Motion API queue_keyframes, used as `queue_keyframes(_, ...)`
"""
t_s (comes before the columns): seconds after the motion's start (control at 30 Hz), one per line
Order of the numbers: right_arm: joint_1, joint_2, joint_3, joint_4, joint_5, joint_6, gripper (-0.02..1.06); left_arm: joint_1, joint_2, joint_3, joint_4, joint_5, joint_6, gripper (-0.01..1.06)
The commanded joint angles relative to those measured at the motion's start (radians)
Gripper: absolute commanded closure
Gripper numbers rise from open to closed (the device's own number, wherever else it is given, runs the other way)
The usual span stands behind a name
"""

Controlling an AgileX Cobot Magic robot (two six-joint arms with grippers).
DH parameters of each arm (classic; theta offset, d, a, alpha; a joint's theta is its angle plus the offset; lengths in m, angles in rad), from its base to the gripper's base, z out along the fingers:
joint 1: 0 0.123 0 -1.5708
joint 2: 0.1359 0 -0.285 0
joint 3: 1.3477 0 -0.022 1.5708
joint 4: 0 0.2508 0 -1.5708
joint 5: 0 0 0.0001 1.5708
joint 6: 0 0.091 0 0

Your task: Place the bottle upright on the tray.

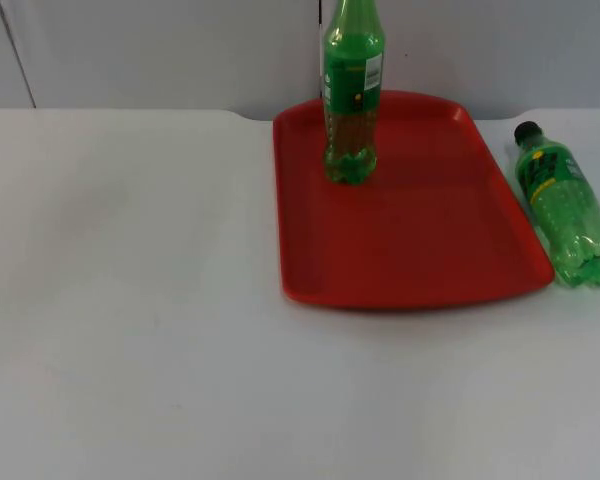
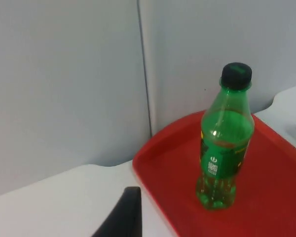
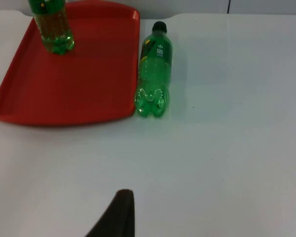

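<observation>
One bottle (image 1: 352, 95) stands upright on the red tray's (image 1: 420, 240) far side. A second bottle (image 1: 565, 205) lies on the worktop (image 1: 130, 300), touching its right edge. Both pincers are open.

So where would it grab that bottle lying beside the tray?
Probably around the middle of the lying bottle, coming down from above with the fingers across its round body. It lies flat on the table alongside the red tray, cap pointing toward the wall, so its sides are free. The right arm looks nearest.

One green bottle (image 1: 352, 90) stands upright on the red tray (image 1: 420, 240); a second green bottle (image 1: 565, 205) lies on its side just beside the tray.
</observation>
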Motion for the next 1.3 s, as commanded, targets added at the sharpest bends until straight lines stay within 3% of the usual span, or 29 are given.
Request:
queue_keyframes(0.0,0.002,-0.004,0.001,-0.003,-0.003,-0.009,0.0,-0.002,-0.04,0.003,-0.011,0.034,-0.007,0.0)
queue_keyframes(0.23,0.002,-0.004,0.001,-0.003,-0.003,-0.009,0.0,-0.002,-0.137,0.003,0.016,0.067,-0.005,0.0)
queue_keyframes(0.53,0.002,-0.004,0.001,-0.003,-0.003,-0.009,0.0,-0.002,-0.227,0.008,0.046,0.193,-0.005,0.0)
queue_keyframes(0.93,0.002,-0.004,0.001,-0.003,-0.003,-0.009,0.0,-0.002,-0.346,0.068,0.04,0.219,-0.005,0.0)
queue_keyframes(1.27,0.002,-0.004,0.001,-0.003,-0.003,-0.009,0.0,-0.002,-0.467,0.228,0.057,0.221,0.001,0.0)
